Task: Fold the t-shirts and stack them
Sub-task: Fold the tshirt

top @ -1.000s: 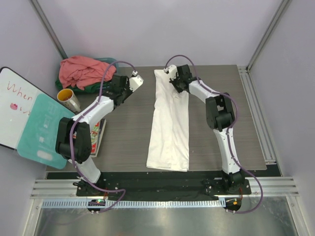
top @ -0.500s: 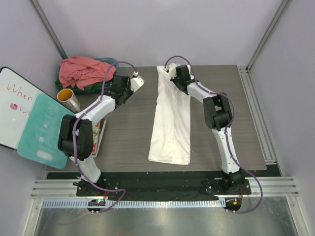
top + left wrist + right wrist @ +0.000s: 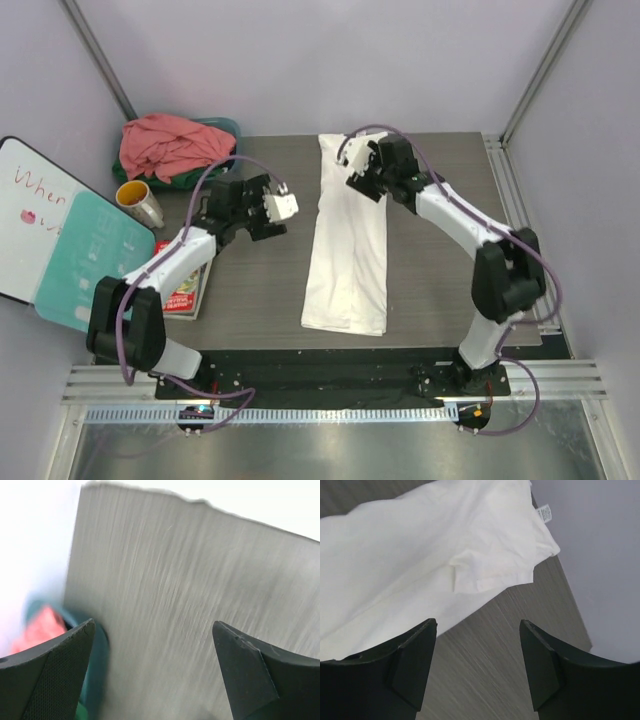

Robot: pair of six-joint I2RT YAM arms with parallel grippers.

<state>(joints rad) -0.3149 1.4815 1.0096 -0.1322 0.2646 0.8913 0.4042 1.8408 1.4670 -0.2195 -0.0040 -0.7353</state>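
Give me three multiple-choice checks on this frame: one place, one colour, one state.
1. Where is the salmon-pink shirt? A near-right corner; B far-left corner, heaped over the teal basin; C centre, spread flat.
2. What colour is the folded shirt lying as a long strip? A white; B dark green; C black.
3. What state is the right gripper in? A shut on cloth; B open, holding nothing; C out of view.
Answers: 1 B, the top view shows it bunched there; 2 A, the strip is plainly white; 3 B, its wrist view shows the jaws apart with nothing between them.
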